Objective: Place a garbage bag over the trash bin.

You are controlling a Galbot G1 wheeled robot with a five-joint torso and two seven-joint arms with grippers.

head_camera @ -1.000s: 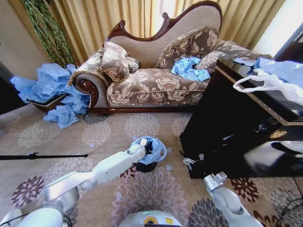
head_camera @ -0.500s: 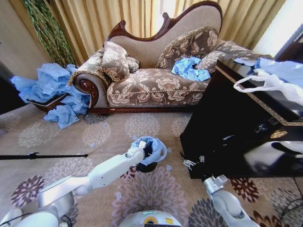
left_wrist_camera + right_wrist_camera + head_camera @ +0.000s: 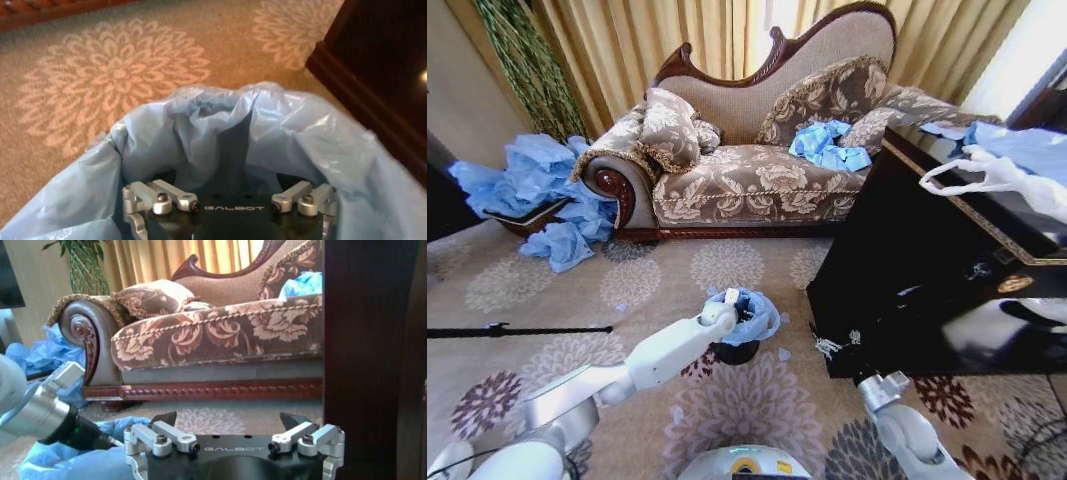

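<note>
The small black trash bin [image 3: 735, 352] stands on the patterned carpet in front of me. A light blue garbage bag [image 3: 757, 318] sits crumpled over its mouth, and only the bin's base shows beneath it. My left gripper [image 3: 729, 303] reaches down into the bag's opening. In the left wrist view the garbage bag [image 3: 200, 130] rises around the left gripper [image 3: 233, 170], whose jaws stand wide apart inside it. My right gripper [image 3: 879, 386] hangs open low beside the black cabinet; the right wrist view shows this gripper [image 3: 229, 419] holding nothing.
A black cabinet [image 3: 927, 270] stands close on the bin's right, with a white loop-handled bag [image 3: 997, 175] on top. Behind is a patterned sofa [image 3: 757, 170] with blue bags [image 3: 827, 145] on it. More blue bags [image 3: 537, 190] lie heaped at the left, near a thin black rod [image 3: 517, 329].
My left gripper has shifted slightly at the bin's mouth, staying inside the bag. My right arm has sunk a little lower. The bin and bag stay in place.
</note>
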